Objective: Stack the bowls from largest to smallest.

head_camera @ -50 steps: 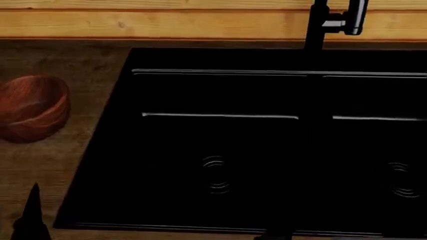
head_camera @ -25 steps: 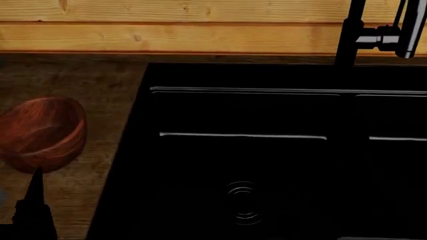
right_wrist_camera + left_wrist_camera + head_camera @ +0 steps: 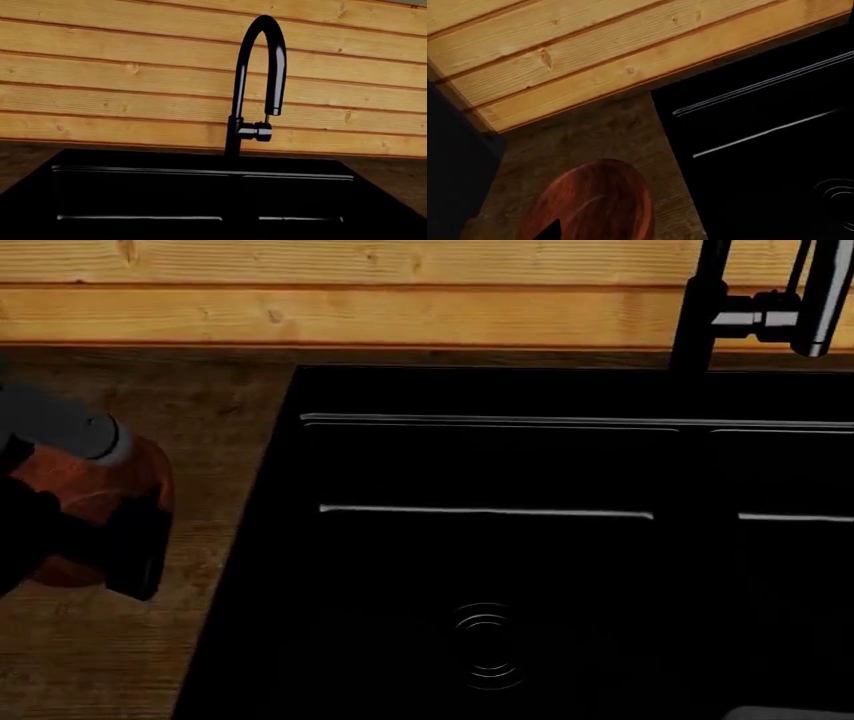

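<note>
A reddish-brown wooden bowl sits on the wooden counter left of the black sink; it also shows in the left wrist view. It looks deep. My left gripper hangs over it and covers much of it, jaws apart. One dark finger stands at the bowl's right rim. In the left wrist view one dark fingertip shows over the bowl's inside. The white bowl and the other wooden bowl are out of view. My right gripper barely shows at the bottom right edge.
A black double sink fills the middle and right, also seen in the right wrist view. A black tap stands behind it. A wooden plank wall runs along the back. Wooden counter lies left of the sink.
The view first shifted so that the bowl and sink moved right and down. Then my left arm came up from the lower left and now covers the bowl.
</note>
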